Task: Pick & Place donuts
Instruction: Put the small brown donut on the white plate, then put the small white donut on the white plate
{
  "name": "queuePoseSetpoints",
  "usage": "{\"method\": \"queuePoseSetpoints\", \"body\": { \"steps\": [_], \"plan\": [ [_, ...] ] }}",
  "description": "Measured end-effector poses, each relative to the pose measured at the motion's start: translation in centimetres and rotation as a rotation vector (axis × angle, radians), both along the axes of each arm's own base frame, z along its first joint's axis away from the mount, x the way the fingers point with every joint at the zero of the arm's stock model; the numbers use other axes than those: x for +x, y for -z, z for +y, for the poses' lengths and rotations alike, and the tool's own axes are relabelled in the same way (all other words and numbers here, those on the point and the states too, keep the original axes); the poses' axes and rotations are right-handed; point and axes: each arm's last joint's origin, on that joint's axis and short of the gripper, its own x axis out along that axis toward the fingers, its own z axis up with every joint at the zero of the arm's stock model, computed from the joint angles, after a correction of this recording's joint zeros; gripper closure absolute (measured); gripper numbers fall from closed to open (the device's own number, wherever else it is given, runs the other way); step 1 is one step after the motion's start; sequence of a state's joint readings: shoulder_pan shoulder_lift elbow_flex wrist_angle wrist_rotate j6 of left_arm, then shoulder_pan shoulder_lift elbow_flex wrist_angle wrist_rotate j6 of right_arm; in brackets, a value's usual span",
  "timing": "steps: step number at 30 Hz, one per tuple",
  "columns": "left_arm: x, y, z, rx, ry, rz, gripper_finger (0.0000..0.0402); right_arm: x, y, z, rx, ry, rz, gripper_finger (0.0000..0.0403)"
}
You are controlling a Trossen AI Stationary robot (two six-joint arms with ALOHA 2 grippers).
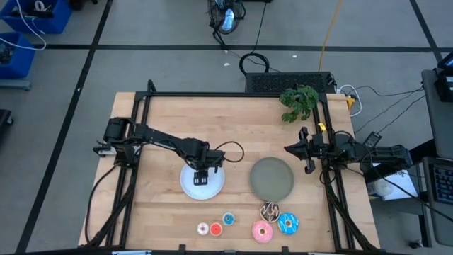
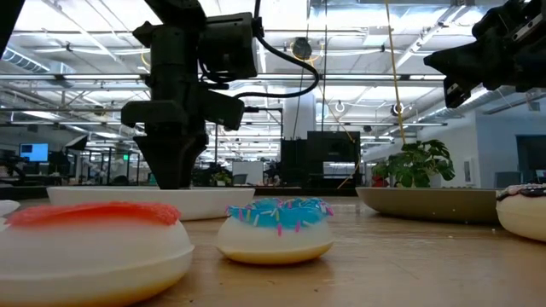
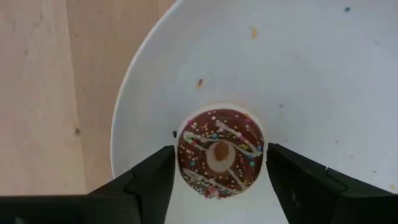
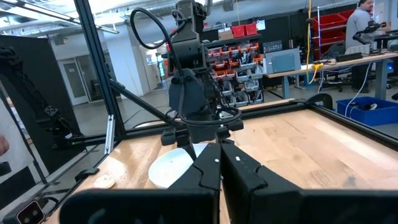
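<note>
L tool (image 3: 219, 180) is down over the white plate (image 1: 202, 181), fingers spread either side of the small brown donut (image 3: 220, 154), w/ a slim gap each side, not pinching. That donut lies on the plate near its rim. R tool (image 4: 221, 163) is pressed together, empty, parked above the table's (image 1: 233, 127) right edge near the grey plate (image 1: 272, 177). Other donuts sit along the front edge: red (image 1: 216, 229), small blue (image 1: 228, 219), pink (image 1: 262, 230), larger blue (image 1: 287, 224), drizzled dark one (image 1: 270, 210).
</note>
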State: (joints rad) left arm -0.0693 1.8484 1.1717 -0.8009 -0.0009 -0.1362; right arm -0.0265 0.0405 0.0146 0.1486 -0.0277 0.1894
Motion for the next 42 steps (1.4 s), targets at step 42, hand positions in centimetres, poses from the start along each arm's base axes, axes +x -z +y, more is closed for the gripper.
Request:
{"method": "queuePoseSetpoints", "body": {
  "steps": [42],
  "plan": [
    [1.6,-4.9,-0.7,0.027,0.011,0.022,0.0165,0.0,0.0,0.0,-0.003,0.0,0.003,0.0403]
  ]
}}
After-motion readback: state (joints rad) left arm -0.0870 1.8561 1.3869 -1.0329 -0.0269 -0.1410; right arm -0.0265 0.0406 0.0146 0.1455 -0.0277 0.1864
